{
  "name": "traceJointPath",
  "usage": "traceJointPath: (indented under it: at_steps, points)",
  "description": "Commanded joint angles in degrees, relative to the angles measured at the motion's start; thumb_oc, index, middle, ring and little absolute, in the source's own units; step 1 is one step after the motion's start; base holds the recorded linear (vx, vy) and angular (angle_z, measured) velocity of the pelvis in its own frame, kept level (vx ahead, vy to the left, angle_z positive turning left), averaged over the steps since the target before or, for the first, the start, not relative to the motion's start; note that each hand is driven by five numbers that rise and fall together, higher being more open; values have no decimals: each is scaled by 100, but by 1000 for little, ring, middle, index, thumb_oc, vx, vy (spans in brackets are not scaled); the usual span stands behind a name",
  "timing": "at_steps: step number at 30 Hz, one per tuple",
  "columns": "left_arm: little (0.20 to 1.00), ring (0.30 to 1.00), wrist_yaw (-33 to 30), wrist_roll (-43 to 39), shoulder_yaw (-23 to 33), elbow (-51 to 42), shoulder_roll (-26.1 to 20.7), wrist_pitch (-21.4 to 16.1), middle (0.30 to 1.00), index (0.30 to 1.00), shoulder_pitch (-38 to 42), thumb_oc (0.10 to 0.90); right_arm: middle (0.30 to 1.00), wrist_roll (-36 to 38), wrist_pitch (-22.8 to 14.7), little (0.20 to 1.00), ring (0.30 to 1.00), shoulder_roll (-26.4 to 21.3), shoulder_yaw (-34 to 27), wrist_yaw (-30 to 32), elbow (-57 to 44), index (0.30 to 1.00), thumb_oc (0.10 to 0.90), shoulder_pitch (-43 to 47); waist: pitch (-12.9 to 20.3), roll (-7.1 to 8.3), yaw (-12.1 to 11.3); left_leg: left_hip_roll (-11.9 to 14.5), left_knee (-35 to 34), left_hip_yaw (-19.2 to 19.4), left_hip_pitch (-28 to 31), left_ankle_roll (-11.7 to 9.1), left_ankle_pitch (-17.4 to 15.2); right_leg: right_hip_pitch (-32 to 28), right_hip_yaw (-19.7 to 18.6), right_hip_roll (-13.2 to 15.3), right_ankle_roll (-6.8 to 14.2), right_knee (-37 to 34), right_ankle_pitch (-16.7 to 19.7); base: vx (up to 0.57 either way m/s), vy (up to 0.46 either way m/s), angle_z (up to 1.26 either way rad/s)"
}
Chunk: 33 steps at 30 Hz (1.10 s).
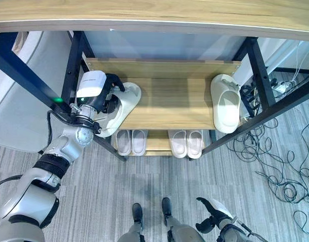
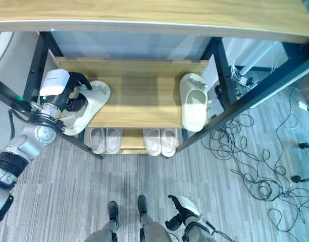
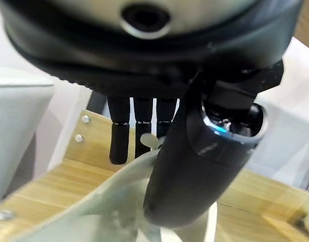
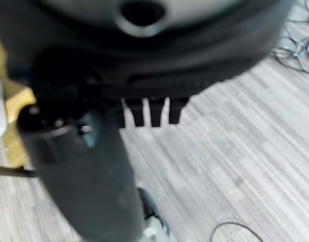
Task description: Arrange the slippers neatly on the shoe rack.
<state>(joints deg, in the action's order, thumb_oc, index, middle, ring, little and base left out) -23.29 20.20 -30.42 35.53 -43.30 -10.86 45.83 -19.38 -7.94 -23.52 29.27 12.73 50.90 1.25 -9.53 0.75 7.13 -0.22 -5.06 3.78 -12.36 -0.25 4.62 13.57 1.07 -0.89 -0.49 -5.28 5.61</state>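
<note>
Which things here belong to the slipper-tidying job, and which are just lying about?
Job:
- left slipper, pinched in the left hand, half over the shelf's edge
- right slipper on the same shelf
- shoe rack

Lying about:
- two slipper pairs on the lower shelf
- cables on the floor
- right hand, idle, low

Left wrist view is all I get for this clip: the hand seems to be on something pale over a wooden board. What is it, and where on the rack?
Observer: It is a white slipper, gripped by the left hand at the left end of the rack's upper shelf. It lies askew, with one end past the front edge.
Operator: Where is its partner?
Observer: A second white slipper lies at the right end of the same shelf, apart from the first, also jutting over the front edge.
Operator: And the right hand?
Observer: The right hand hangs low over the floor, away from the rack.
</note>
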Motion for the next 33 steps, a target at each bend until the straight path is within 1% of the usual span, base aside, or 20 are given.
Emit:
traceJointPath:
  at_steps: [1,4,10,12,13,15,17,18,19,20,21,22,23,24,25,31,32,33]
  points:
    - [300,300,-165,-210,344,-34,39,-99,300,300,396,400,900,142,-85,900,900,-138,-167,152,-141,900,800,-367,396,79,-74,-185,6,-183,-188,21,-695,173,-196,312,534,28,-143,0,0,0]
    - [300,300,-137,-236,378,-161,199,-109,300,300,298,400,900,137,-56,900,900,-133,-189,148,-156,900,800,-380,388,72,-73,-188,6,-175,-165,18,-699,158,-203,305,528,28,-148,0,0,0]
    - [300,300,-192,-501,515,-792,910,-178,300,300,-1,400,900,135,28,900,900,-98,-245,196,-237,900,800,-424,353,36,-62,-193,6,-121,-107,28,-720,123,-248,292,515,28,-147,-10,-11,1]
    - [300,300,-233,-609,505,-964,1099,-218,300,300,-7,400,900,156,37,900,900,-105,-281,223,-287,900,800,-438,339,15,-35,-201,6,-93,-93,38,-726,122,-278,291,512,28,-138,-22,-17,-4]
    - [300,300,-232,-609,505,-968,1105,-215,300,300,-8,400,900,156,39,900,900,-111,-287,222,-292,900,800,-444,337,12,-44,-200,6,-88,-88,38,-728,119,-284,289,512,28,-137,-16,-9,-6]
    - [300,300,-280,-698,451,-1093,1303,-240,300,300,43,400,900,184,44,900,900,-141,-331,247,-366,900,800,-485,310,-24,2,-208,6,-47,-68,51,-738,113,-333,290,516,28,-125,-20,0,-12]
    - [300,300,-358,-764,359,-1198,1454,-242,300,300,176,400,900,222,44,900,900,-211,-396,297,-427,900,800,-518,268,-99,80,-214,6,44,-33,73,-764,114,-422,287,525,28,-104,-27,14,-22]
    - [300,300,-358,-764,358,-1197,1455,-242,300,300,177,400,900,222,44,900,900,-212,-398,297,-428,900,800,-518,265,-99,76,-213,6,47,-30,73,-765,113,-425,287,525,28,-103,0,34,-26]
    - [300,300,-385,-819,299,-1198,1506,-242,300,300,298,400,900,236,40,900,900,-267,-427,331,-466,900,800,-553,242,-171,139,-196,6,122,30,87,-820,88,-480,285,537,28,-113,-9,44,-27]
    - [300,300,-436,-861,242,-1157,1566,-232,300,300,476,400,900,266,34,900,900,-334,-475,343,-531,900,800,-570,234,-228,207,-197,6,215,30,96,-810,135,-580,276,550,28,-66,-7,56,-22]
    - [300,300,-470,-893,211,-1125,1576,-234,300,300,551,400,900,274,27,900,900,-376,-490,355,-574,900,800,-596,228,-262,249,-187,6,277,42,99,-823,147,-631,269,561,28,-55,-16,29,-23]
    - [300,300,-471,-893,211,-1124,1577,-234,300,300,552,400,900,274,27,900,900,-376,-492,355,-574,900,800,-597,227,-261,245,-187,6,280,43,99,-824,147,-634,268,561,28,-55,15,39,-37]
    - [300,300,-524,-931,180,-1065,1559,-212,300,300,669,400,900,287,18,900,900,-461,-505,355,-644,900,800,-631,214,-336,341,-177,6,366,70,106,-842,170,-730,250,574,28,-38,13,27,-43]
    - [300,300,-526,-933,179,-1056,1563,-216,300,300,676,400,900,287,20,900,900,-465,-509,352,-649,900,800,-633,210,-336,330,-175,6,377,75,106,-846,169,-740,248,575,28,-36,19,44,-47]
    - [300,300,-573,-947,139,-980,1497,-183,300,300,807,400,900,301,10,900,900,-546,-528,347,-707,900,800,-657,201,-395,396,-170,6,444,97,109,-865,189,-819,238,587,28,-19,13,21,-37]
    - [300,300,-654,-936,-20,-532,1286,-153,300,300,1222,400,900,379,-38,900,900,-742,-550,322,-782,900,800,-694,179,-561,551,-155,6,572,148,94,-884,233,-925,235,602,28,0,23,8,-24]
    - [300,300,-684,-961,-75,-332,1265,-121,300,300,1350,400,900,437,-52,900,900,-802,-557,319,-784,900,800,-704,155,-607,603,-161,6,582,141,86,-874,257,-938,237,598,28,7,14,-1,-5]
    - [300,300,-686,-963,-79,-320,1269,-127,300,300,1360,400,900,438,-52,900,900,-803,-559,319,-784,900,800,-701,152,-608,603,-161,6,581,141,86,-873,257,-937,237,598,28,7,0,0,0]
